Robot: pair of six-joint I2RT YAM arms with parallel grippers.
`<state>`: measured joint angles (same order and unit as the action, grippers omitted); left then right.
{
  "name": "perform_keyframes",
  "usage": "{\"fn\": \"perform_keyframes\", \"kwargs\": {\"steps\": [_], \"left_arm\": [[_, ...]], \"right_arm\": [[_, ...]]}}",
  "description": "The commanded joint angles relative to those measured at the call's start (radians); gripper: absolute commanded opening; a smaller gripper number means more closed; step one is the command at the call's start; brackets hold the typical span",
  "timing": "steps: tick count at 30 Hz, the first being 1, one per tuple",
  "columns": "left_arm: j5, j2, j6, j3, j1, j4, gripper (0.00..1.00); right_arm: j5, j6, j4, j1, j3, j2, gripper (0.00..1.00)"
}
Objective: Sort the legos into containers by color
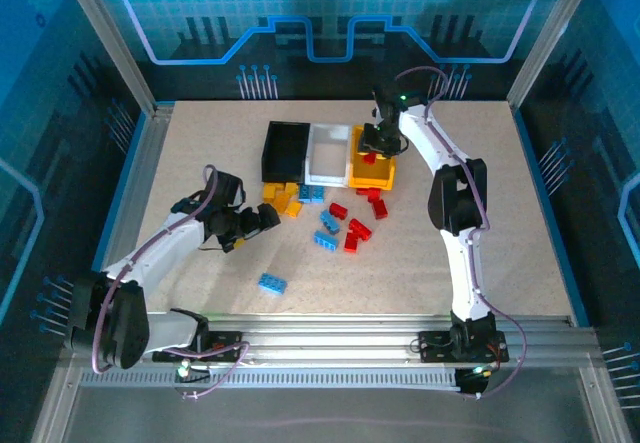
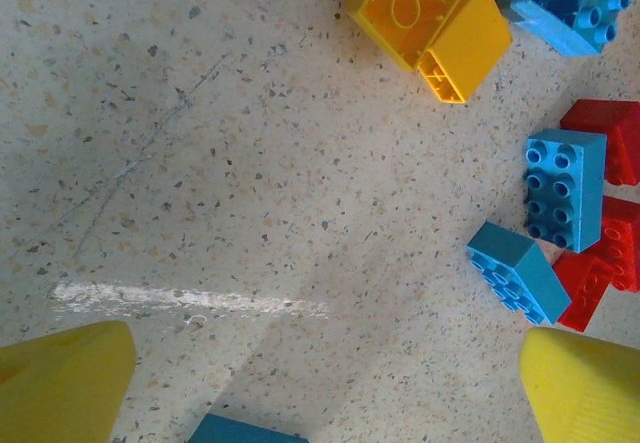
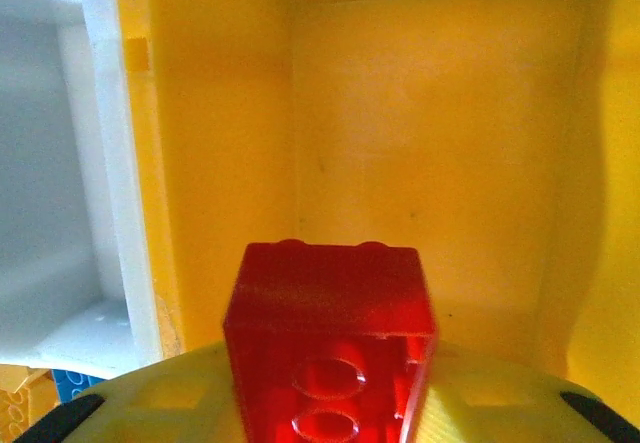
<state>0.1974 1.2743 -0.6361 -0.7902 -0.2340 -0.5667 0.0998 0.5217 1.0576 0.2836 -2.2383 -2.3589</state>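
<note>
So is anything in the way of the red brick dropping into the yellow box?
Nothing visible is in the way. The red brick sits in the right hand, right above the open yellow bin. The bin floor under the brick looks bare, with no other bricks on it.

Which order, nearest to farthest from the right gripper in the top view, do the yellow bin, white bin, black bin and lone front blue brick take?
From the right gripper:
1. yellow bin, right end of the row, under the gripper.
2. white bin, middle of the row.
3. black bin, left end.
4. lone blue brick, front left.
</note>
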Motion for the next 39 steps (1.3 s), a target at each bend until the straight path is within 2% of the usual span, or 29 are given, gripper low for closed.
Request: {"fn": "perform_keyframes", "kwargs": {"steps": [1,5,12,20,24,29,39], "left_arm": [[0.0,-0.021,-0.03,-0.003,-0.006,0.006,0.99],[0.003,-0.025,-0.039,0.003,-0.005,0.014,0.99],[0.006,-0.027,-0.037,0.0,-0.005,0.015,0.99],[0.02,-0.02,-0.039,0.009,-0.006,0.048,0.99],[0.038,-0.006,-0.043,0.016,-0.007,0.073,0.99],[0.054,0.005,-0.056,0.029,-0.007,0.095,0.99],[0.058,0.048,-0.03,-0.018,-0.007,0.069,0.99]], "right_arm": [[0.028,-0.017,0.026,-0.01,0.002,0.021,0.42],[0.029,-0.024,0.022,-0.01,0.03,0.027,0.46],[-0.013,-0.052,0.019,0.002,0.109,0.158,0.48],[-0.152,-0.169,-0.007,0.09,0.5,0.426,0.55],[-0.195,-0.194,-0.048,0.127,0.706,0.508,0.59],[-0.201,-0.22,-0.093,0.139,0.788,0.496,0.66],[-0.213,-0.228,-0.122,0.138,0.716,0.352,0.7]]}}
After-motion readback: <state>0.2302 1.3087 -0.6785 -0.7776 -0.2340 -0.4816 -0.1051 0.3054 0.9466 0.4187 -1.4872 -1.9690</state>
